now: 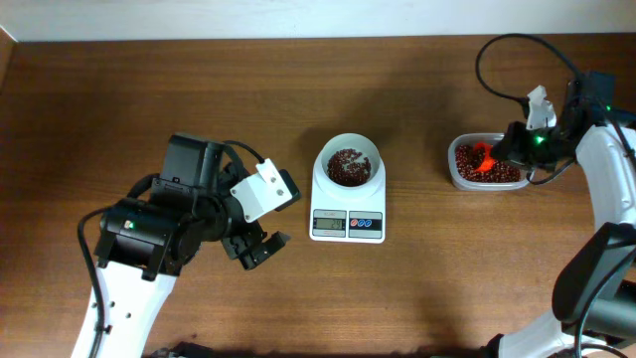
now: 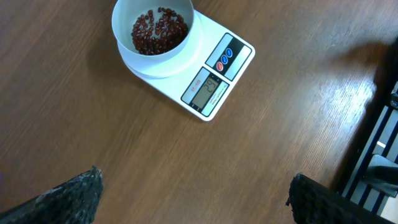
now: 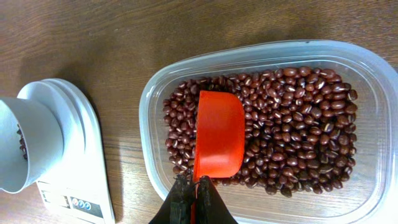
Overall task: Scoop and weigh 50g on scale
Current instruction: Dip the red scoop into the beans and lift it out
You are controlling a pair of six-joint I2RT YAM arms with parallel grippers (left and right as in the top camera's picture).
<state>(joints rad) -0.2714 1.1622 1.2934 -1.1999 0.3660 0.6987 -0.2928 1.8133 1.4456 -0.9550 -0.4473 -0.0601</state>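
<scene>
Pinching scoop [image 3: 219,134]: right tool [image 3: 194,186], grip seen in wrist and overhead views | left tool [image 2: 196,196] spread

A brown wooden table [image 1: 199,89] was seen from above, with two things set upon it.
The white scale [image 1: 348,202] was placed near the middle, its display turned toward the robot's side. A clear plastic tub [image 1: 450,164] was set on the bare wood to its right, apart from it.
</scene>
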